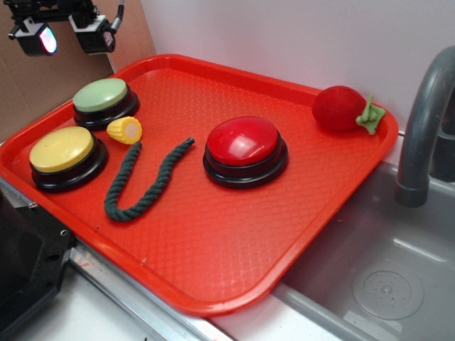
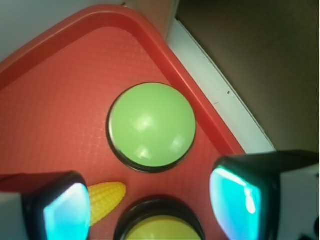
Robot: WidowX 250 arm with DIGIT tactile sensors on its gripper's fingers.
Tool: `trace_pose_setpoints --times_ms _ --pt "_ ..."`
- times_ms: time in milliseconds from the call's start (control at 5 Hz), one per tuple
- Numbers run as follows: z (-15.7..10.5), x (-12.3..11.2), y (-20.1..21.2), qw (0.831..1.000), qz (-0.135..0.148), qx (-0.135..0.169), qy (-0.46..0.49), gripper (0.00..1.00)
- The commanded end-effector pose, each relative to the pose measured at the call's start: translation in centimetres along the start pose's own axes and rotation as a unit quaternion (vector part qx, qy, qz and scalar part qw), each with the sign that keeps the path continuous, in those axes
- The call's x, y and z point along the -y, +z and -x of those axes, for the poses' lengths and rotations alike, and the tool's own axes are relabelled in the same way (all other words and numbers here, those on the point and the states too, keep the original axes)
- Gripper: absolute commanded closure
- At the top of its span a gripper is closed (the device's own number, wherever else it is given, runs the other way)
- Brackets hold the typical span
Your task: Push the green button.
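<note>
The green button (image 1: pixel 100 96), a pale green dome on a black base, sits at the far left of the red tray (image 1: pixel 213 249). In the wrist view the green button (image 2: pixel 151 126) lies in the middle, beyond my fingers. My gripper (image 1: pixel 67 33) hangs high above the tray's back left corner, up and left of the button, touching nothing. It is open and empty; in the wrist view the gripper (image 2: pixel 152 207) shows two black fingers with cyan pads (image 2: pixel 235 200) spread wide at the bottom corners.
A yellow-topped button (image 1: pixel 62 150) (image 2: pixel 159 225) sits in front of the green one, with a toy corn (image 1: pixel 125 130) (image 2: pixel 105 199) between them. A dark green rope (image 1: pixel 146 186), a large red button (image 1: pixel 244 148) and a plush strawberry (image 1: pixel 345 109) lie on the tray. A sink and grey faucet (image 1: pixel 423 121) are at right.
</note>
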State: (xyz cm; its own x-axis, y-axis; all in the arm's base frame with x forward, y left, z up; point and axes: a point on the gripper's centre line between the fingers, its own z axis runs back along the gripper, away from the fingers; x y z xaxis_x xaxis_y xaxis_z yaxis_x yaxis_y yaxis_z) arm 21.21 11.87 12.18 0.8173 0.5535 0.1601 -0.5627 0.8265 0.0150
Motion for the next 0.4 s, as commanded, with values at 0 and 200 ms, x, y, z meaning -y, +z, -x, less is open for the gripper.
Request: trace_pose_setpoints --times_ms 0,200 --pt "-0.34 0.11 2.98 0.998 0.013 0.053 -0.016 0.00" --pt "-0.16 0.30 3.27 0.998 0.002 0.058 -0.026 0.00"
